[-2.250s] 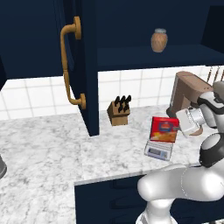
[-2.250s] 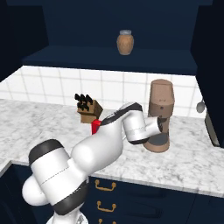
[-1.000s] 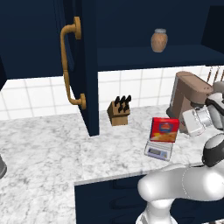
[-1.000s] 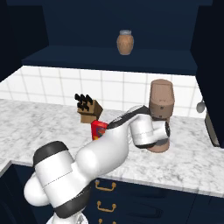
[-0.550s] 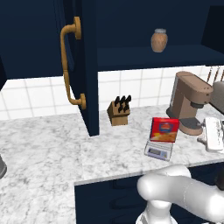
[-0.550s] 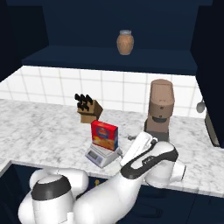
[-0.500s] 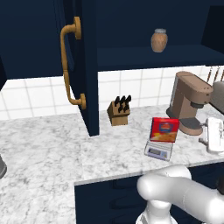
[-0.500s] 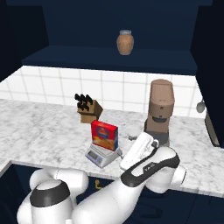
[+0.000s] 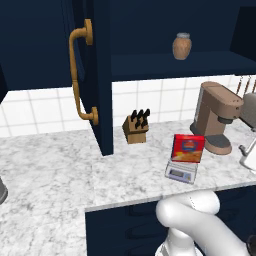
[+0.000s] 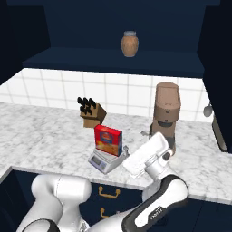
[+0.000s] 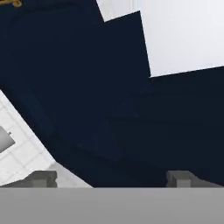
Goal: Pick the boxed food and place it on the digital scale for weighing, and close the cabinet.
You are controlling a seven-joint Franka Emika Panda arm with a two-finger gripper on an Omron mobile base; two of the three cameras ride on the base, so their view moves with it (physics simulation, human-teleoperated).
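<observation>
The gripper (image 11: 111,177) is released, its two fingertips (image 11: 43,178) wide apart with nothing between them, and it faces dark navy cabinet surfaces at close range. In the right base view the white hand (image 10: 146,156) sits just right of the scale (image 10: 105,161), in front of the coffee machine (image 10: 166,113), clear of the box (image 10: 108,140).

The box stands upright on the scale, red front toward the robot. The scale rests on the marble counter (image 10: 41,131) near its front edge, with its display strip on the near side. In the left base view the same pair shows: box (image 9: 188,148) atop scale (image 9: 181,172), with the coffee machine (image 9: 215,116) just right of the scale and farther back.

A knife block (image 9: 136,127) sits behind and left of the scale, near the tiled wall. Farther left of the scale, the cabinet (image 9: 150,30) has its door (image 9: 97,80) swung open, edge-on toward the counter (image 9: 55,170), its curved brass handle (image 9: 79,70) on the left face. Above the scale, a tan jar (image 9: 182,45) stands on the cabinet's open shelf, well apart from the box.
</observation>
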